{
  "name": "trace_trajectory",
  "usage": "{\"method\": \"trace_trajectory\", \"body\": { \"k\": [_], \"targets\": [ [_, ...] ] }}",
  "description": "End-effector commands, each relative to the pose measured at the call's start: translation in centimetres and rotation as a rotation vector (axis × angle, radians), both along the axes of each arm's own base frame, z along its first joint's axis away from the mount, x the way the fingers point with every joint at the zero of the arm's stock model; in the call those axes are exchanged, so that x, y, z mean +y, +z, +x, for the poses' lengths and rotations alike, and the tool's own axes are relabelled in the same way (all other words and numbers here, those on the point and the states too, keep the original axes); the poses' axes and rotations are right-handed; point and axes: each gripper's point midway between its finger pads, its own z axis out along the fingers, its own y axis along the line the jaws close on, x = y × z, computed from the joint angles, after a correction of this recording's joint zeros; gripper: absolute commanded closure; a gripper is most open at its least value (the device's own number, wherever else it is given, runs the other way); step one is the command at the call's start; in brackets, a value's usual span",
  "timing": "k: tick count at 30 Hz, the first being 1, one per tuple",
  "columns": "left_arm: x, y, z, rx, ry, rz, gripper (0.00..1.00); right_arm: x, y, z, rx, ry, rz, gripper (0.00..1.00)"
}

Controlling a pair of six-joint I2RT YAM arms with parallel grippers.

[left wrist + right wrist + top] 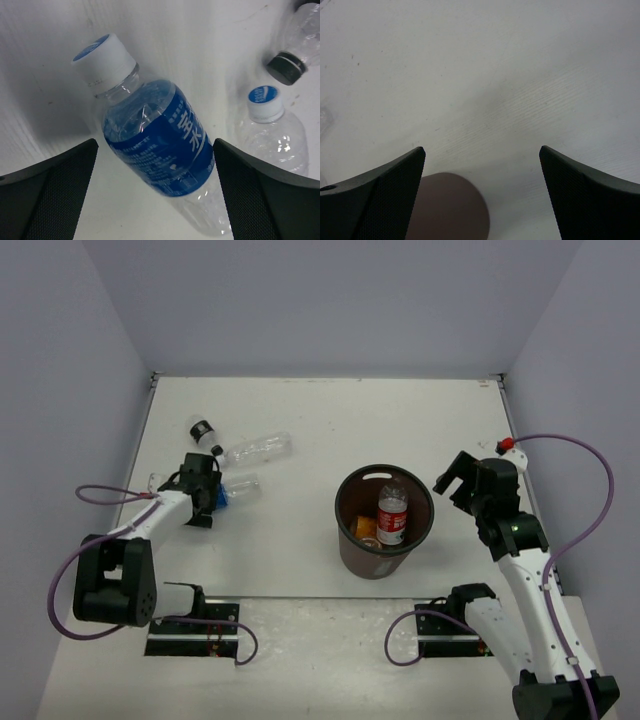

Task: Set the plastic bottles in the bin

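Dark brown bin: inside are one red-label bottle and one orange bottle | left of bin: three lying, blue-label bottle, clear bottle, black-label bottle | left gripper: jaws apart, either side of blue-label bottle | right gripper: right of bin, jaws apart

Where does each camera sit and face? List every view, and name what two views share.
Top external: above and behind the bases, looking down on the white table, left arm, right arm and the round dark brown plastic bin.
Left wrist: on the left arm, looking down through the open left gripper at a clear plastic bottle with a blue label.
Right wrist: on the right arm, facing the table through the open right gripper.
Shared: top and left wrist show that bottle.
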Motion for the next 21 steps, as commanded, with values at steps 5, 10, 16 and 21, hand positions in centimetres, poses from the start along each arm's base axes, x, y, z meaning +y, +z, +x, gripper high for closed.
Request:
{"method": "trace_trajectory", "body": {
  "k": [5, 10, 16, 21],
  "targets": [
    [1.6, -0.3, -0.4, 0.023, 0.076, 0.05, 0.01, -0.4, 0.8, 0.1, -0.044, -0.008, -0.016, 0.01],
    [1.8, -0.2, -0.7, 0.043, 0.051, 0.076, 0.23, -0.5, 0.8, 0.1, -0.044, -0.012, -0.019, 0.01],
    [2.0, 0.5, -1.7, 0.084, 0.006, 0.109, 0.61, -0.4, 1.0, -0.1, -0.054, -0.01, -0.015, 0.01],
    [3.0, 3.8, -3.2, 0.058, 0.018, 0.156, 0.68, -0.4, 1.5, -0.2, -0.073, -0.007, -0.009, 0.01]
  ]
}}
